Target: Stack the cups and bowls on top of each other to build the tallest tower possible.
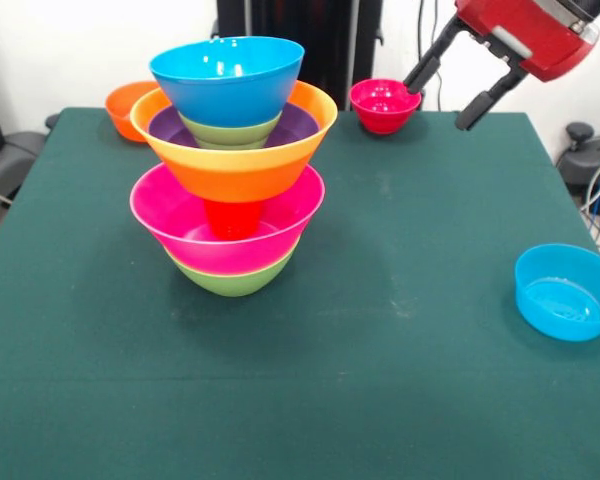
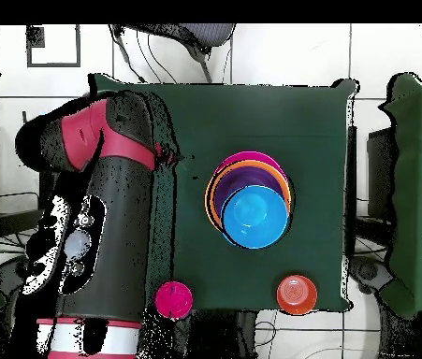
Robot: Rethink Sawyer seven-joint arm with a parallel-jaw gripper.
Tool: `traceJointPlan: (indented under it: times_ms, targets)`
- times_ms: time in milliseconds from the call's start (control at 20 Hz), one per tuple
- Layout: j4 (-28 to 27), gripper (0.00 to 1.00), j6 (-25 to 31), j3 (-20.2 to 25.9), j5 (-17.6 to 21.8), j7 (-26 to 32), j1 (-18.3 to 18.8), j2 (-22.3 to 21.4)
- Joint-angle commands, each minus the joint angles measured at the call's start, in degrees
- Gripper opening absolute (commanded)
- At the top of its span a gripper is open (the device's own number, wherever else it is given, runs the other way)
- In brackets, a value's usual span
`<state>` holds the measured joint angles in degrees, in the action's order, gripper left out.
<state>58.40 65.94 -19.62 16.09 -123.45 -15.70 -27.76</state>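
Fingers of the gripper [image 1: 448,90] stand wide apart and hold nothing — it hangs in the air high over the side edge of the green table [image 1: 400,400]. One black finger tip only looks close to the small red bowl [image 1: 384,105] in the front view; it is really far higher than the rim. The other finger points down at bare cloth.

Well away from the gripper stands the tower [image 1: 235,160]. At the bottom sits a green bowl [image 1: 235,280], and a big pink bowl [image 1: 225,225] rests in it. A small cup [image 1: 231,217] that looks red-orange stands upright inside the pink bowl. On the cup sits a big orange bowl [image 1: 240,165], tipped a little. Inside that are a purple bowl [image 1: 300,125], then another green bowl [image 1: 230,132], and a blue bowl [image 1: 227,75] on top.

Past the tower from the gripper, a small orange bowl [image 1: 127,108] sits at the far edge. Another blue bowl [image 1: 565,292] lies alone, about as near the camera as the gripper — close to the table's side edge.

From above, the red and black arm [image 2: 102,234] reaches along the table beside the tower.
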Motion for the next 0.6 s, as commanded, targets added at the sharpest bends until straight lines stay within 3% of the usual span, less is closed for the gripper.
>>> traceJointPlan:
  times_ms: [50,600]
  targets:
    - [-4.65,1.00,6.14,8.16,-1.65,3.16,-0.09,3.46]
    - [-6.69,1.00,4.66,10.94,-2.36,9.35,4.21,3.41]
